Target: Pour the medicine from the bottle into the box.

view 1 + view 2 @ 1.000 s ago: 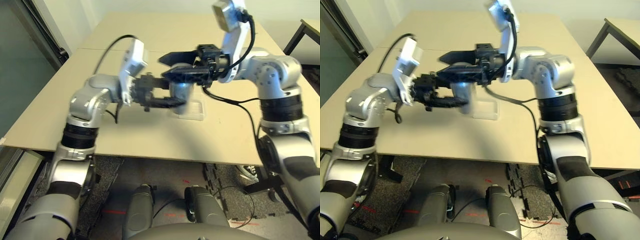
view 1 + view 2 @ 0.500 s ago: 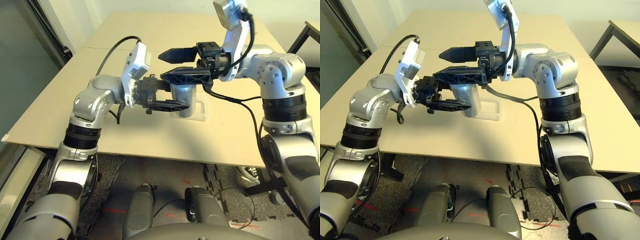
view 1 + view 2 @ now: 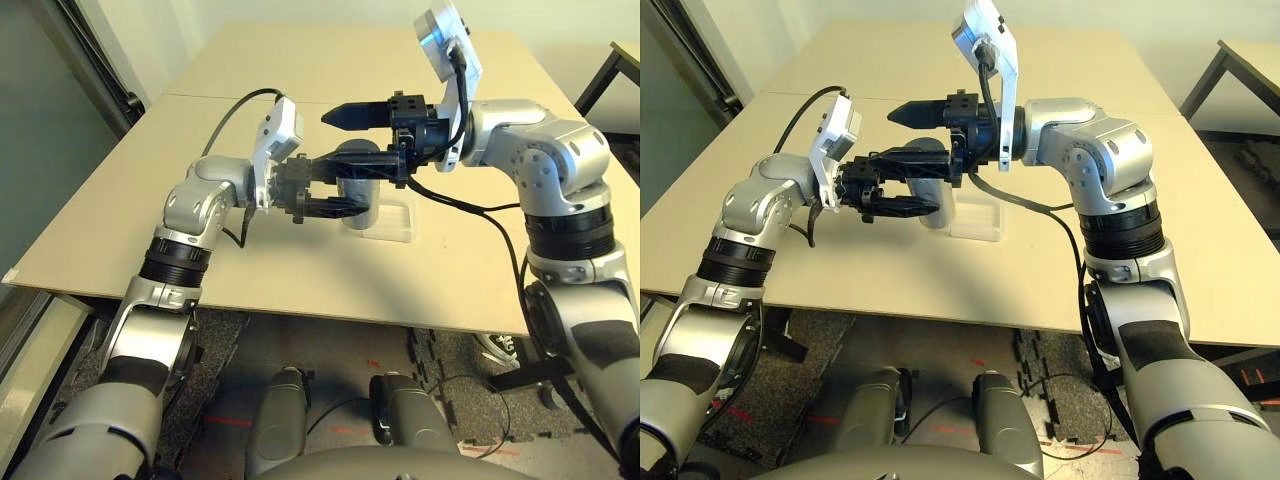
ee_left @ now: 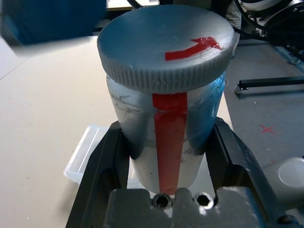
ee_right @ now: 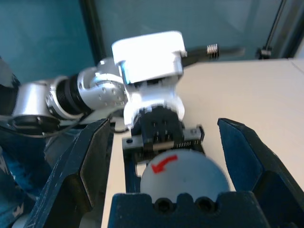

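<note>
Silver-grey and cylindrical, the bottle (image 4: 166, 137) stands upright with a red vertical stripe down its side and a ribbed round grey cap (image 4: 166, 45) bearing a red arrow. The left gripper (image 3: 335, 200) clamps its two black fingers against the bottle's sides below the cap. The right gripper (image 5: 166, 161) hovers with its fingers spread wide on either side of the cap, not touching it. Below the bottle and to its right, the clear, low-walled box (image 3: 398, 222) lies on the pale matte table (image 3: 300, 90).
</note>
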You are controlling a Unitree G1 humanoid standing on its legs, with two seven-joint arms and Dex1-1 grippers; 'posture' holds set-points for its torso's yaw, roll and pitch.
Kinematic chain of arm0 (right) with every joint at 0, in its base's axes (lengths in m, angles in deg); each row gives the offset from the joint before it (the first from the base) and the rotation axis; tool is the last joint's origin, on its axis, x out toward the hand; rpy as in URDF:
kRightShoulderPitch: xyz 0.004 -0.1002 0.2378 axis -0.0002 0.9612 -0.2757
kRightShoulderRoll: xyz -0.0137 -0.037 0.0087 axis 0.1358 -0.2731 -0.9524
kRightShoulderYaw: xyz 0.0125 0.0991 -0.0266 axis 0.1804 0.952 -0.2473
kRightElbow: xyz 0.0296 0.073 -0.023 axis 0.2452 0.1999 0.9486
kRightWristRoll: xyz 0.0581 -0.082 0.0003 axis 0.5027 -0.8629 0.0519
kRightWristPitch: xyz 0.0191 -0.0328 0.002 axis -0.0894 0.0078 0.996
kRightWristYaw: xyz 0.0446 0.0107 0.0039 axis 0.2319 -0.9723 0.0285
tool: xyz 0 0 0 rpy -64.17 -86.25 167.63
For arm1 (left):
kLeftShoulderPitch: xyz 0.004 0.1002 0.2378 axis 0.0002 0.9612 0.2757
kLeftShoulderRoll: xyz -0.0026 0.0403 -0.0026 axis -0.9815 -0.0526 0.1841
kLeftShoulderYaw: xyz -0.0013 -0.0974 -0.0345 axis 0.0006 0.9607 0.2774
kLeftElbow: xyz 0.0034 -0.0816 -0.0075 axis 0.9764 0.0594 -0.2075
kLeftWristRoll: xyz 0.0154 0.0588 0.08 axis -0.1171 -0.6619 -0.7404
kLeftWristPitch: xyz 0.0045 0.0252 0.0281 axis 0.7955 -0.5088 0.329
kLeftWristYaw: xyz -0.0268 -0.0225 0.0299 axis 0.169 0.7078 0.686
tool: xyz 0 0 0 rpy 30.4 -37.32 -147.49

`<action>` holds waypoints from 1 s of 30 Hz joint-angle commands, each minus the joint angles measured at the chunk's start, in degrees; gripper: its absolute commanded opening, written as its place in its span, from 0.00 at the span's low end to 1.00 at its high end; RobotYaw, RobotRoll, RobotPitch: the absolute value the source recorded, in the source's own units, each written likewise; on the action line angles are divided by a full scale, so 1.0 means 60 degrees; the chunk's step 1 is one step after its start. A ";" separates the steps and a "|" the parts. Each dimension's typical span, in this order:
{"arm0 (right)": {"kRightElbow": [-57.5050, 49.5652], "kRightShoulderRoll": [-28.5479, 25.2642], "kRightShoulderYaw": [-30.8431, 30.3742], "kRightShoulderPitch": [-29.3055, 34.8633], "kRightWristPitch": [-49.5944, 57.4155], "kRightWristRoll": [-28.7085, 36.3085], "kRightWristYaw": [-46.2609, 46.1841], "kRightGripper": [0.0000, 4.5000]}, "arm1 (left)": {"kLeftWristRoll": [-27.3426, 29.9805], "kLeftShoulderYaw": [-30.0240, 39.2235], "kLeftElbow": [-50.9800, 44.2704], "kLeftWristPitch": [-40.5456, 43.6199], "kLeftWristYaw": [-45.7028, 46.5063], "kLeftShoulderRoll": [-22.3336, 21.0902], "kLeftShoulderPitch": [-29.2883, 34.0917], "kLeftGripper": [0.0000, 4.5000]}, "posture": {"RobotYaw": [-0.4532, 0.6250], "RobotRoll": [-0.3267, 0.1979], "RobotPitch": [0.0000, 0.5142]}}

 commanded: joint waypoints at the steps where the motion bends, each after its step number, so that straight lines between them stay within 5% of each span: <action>1: 0.0335 -0.0179 -0.0379 0.0128 -0.0472 -0.0568 -0.0151 1.00 | -0.0147 -0.0073 0.0079 -0.0145 -0.0093 -0.0051 -0.0194 0.54 | 0.40 0.62 0.12; 11: 0.1211 -0.0056 -0.0438 0.0198 -0.1178 -0.1277 -0.0484 1.00 | -0.0095 -0.0073 -0.0295 -0.0022 -0.0003 -0.0167 0.0038 0.54 | 0.41 0.62 0.12; 30: 0.0959 -0.0741 0.0423 0.0556 -0.0588 -0.0599 -0.0645 1.00 | -0.0038 0.0166 -0.0413 0.0056 0.0221 -0.0622 0.0386 0.54 | 0.41 0.62 0.14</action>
